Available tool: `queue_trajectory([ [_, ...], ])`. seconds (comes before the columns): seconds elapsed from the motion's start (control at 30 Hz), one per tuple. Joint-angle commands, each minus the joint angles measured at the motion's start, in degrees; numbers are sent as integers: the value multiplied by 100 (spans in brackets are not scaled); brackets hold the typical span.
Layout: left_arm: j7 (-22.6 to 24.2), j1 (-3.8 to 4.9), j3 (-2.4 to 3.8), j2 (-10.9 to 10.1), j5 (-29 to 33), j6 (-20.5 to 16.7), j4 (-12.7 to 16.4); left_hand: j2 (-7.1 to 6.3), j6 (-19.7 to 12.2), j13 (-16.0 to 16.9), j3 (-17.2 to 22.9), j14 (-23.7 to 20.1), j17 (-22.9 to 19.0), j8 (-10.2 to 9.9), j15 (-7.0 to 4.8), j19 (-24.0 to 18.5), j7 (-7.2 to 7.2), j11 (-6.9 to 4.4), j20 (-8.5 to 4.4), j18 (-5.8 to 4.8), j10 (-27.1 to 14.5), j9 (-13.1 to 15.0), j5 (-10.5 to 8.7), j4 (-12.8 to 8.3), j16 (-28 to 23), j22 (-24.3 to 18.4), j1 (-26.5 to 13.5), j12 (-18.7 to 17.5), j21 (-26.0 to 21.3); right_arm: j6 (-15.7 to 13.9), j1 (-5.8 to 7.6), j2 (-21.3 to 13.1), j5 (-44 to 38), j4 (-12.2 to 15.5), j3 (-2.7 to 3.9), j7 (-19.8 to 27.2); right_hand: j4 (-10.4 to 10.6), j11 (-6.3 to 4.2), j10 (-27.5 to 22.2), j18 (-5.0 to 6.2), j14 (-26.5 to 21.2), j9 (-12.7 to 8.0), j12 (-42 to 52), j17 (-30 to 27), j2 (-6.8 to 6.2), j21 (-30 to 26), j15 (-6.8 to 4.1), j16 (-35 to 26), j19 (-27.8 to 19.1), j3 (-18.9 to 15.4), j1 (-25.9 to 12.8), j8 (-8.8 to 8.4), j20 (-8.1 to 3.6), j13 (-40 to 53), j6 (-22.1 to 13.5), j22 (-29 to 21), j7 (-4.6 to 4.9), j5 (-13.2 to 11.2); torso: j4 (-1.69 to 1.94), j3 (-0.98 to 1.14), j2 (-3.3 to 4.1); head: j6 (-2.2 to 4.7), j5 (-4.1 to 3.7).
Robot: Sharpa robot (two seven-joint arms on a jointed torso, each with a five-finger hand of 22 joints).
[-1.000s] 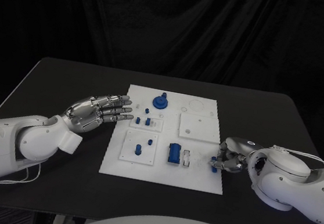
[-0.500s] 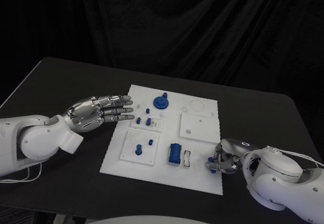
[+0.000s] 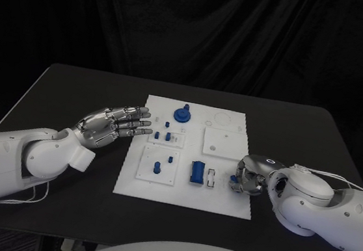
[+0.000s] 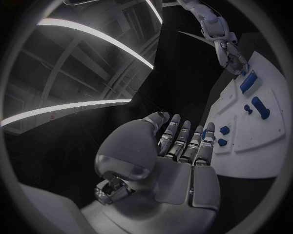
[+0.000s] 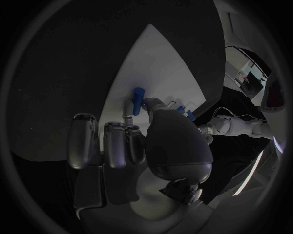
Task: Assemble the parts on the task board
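Two hands are working at the black table, one on each side of the white task board. The left hand is hovering just beside the board's left edge, palm turned up, with its fingers extended and slightly apart and nothing in them.

On the task board, several blue parts are standing or lying. A round blue knob is standing near the far edge. Two short blue pegs are standing in a small raised panel below it. Two more blue pegs are standing on the near-left panel. A larger blue cylinder is lying near the middle of the board's near half, with a small white piece just beside it on the right.

The right hand is resting at the board's right edge, fingers curled inward. In the right wrist view, its fingertips are closing around a small blue part over the white plate. Whether that part is touching the board cannot be told.
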Motion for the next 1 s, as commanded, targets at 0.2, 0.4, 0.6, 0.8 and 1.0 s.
queue_trajectory([
  [0.2,53,-12,5,12,3,84,-5,-21,-22,-1,57,11,-2,3,7,22,141,-12,10,-73,6,-7,21,2,-4,-12,-61,-21,9,-465,-99,-84,1330,-7,-69,683,-393,-56,607,-88,465,-990,-6,726,26,139,-40,58,284,522,13,146,-38,1509,51,1157,-52,225,5,6,13,-1,16],
  [0.4,46,-14,5,19,3,81,-11,-21,-22,-1,57,11,-2,3,7,22,141,-12,10,-73,6,-7,21,2,-4,-12,-61,-21,9,-936,-97,-162,2533,120,-65,1271,-361,-53,607,-89,470,-965,-6,734,44,151,-41,71,292,582,-118,163,-40,1509,34,1158,-53,169,-10,6,10,-1,45],
  [0.6,37,-15,5,32,3,80,-22,-21,-22,-1,57,11,-2,3,7,22,141,-12,10,-73,6,-7,21,2,-4,-12,-61,-21,9,-1220,-90,-179,3354,211,-60,1604,-298,-55,607,-87,465,-948,-6,713,56,154,-40,67,291,626,-316,164,-39,1509,12,1154,-59,-36,-1,4,7,-1,32],
  [0.8,32,-15,5,37,3,81,-25,-21,-18,-2,65,8,-2,5,6,26,141,-12,10,-73,5,-6,21,3,-5,-8,-63,-22,9,-1197,-88,-86,3638,136,-59,1670,-289,-57,607,-84,460,-936,-6,696,67,147,-42,61,285,658,-405,164,-41,1509,-13,1150,-61,-226,2,5,10,-1,31],
  [1.0,31,-16,5,41,3,85,-29,-21,-18,-2,65,8,-2,5,6,26,141,-12,10,-73,5,-6,21,3,-5,-8,-63,-22,9,-1208,-88,13,3569,34,-60,1686,-280,-58,607,-81,458,-923,-6,683,82,136,-43,58,279,676,-464,173,-41,1509,-25,1145,-64,-385,10,1,3,-1,36],
])
